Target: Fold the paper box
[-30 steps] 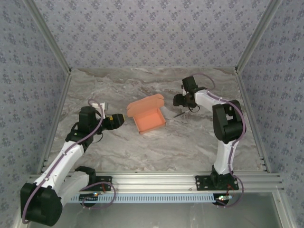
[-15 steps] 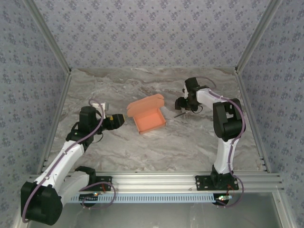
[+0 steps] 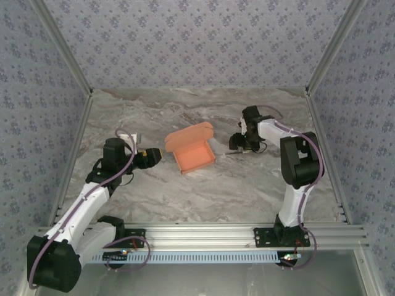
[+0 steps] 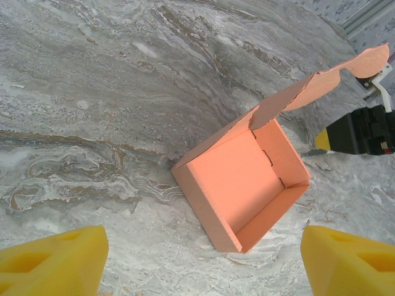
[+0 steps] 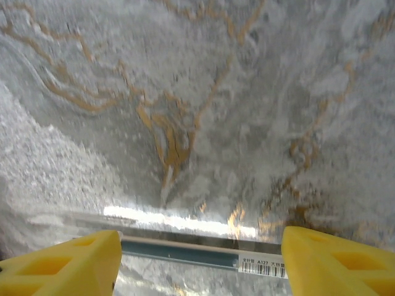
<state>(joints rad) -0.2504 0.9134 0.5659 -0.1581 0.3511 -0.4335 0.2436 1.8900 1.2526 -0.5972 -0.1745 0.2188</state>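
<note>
Starting left, find the left end effector (image 3: 162,154) spread wide and empty, pointed rightward at the paper box (image 3: 195,155) just beside it at mid counter (image 3: 185,191). Read the box as an open tray, mouth up, with its lid (image 3: 189,135) raised off the far edge and its long axis left to right, slightly tilted. Further right, spot the right end effector (image 3: 235,145), also spread and empty, over a pen (image 5: 197,253), somewhat farther off. Judge the left arm nearer for closing the lid.

Floral-patterned walls (image 3: 197,43), marbled tabletop (image 3: 185,197) (grey, tan-veined) — aluminium rail (image 3: 216,230)
</note>
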